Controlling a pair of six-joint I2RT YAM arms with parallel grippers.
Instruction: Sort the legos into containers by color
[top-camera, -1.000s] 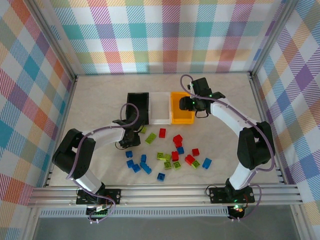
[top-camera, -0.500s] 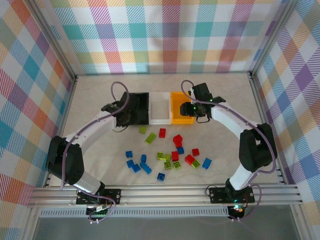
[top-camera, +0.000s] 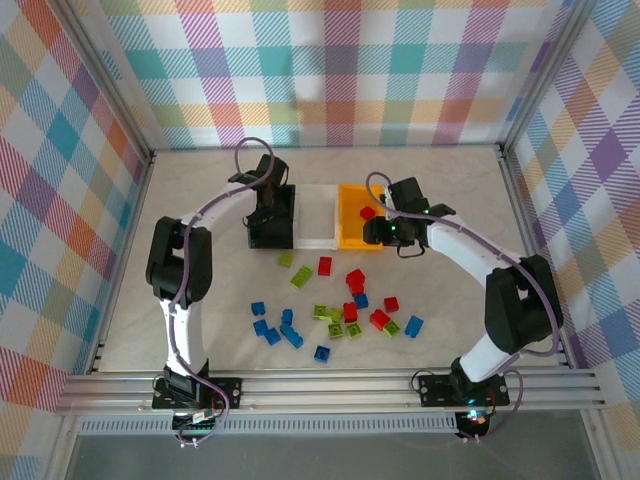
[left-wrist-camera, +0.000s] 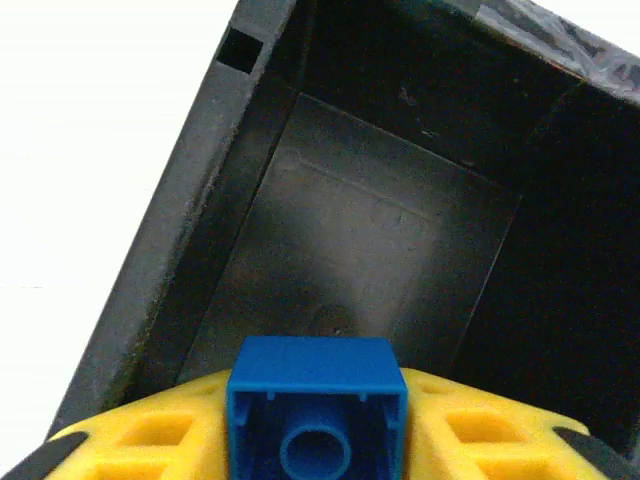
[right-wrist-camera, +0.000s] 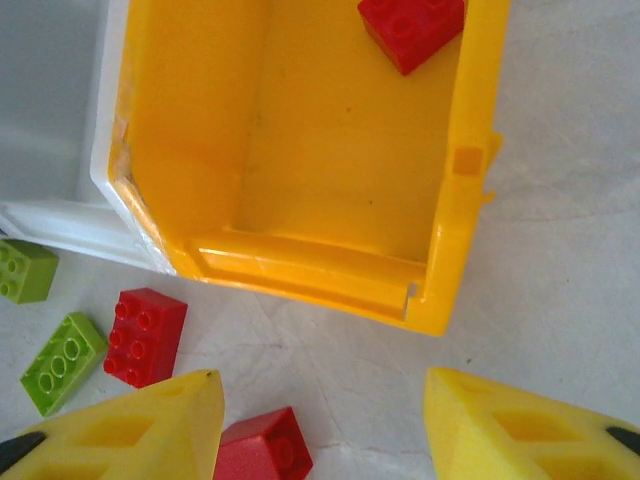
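Checked walls ring a pale table (top-camera: 200, 300). Left gripper (left-wrist-camera: 316, 400) pinches a blue brick (left-wrist-camera: 316, 372) at the frame's bottom, over the black bin (left-wrist-camera: 380, 230). Right gripper (right-wrist-camera: 322, 392) hangs spread and empty by the orange bin (right-wrist-camera: 330, 275). If the blue brick drops crooked, it could bounce out.

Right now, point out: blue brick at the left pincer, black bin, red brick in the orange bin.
blue brick (left-wrist-camera: 317, 400): left wrist view, hollow underside.
black bin (left-wrist-camera: 380, 240): left wrist view, bare floor.
red brick (right-wrist-camera: 412, 28): right wrist view, studded top.
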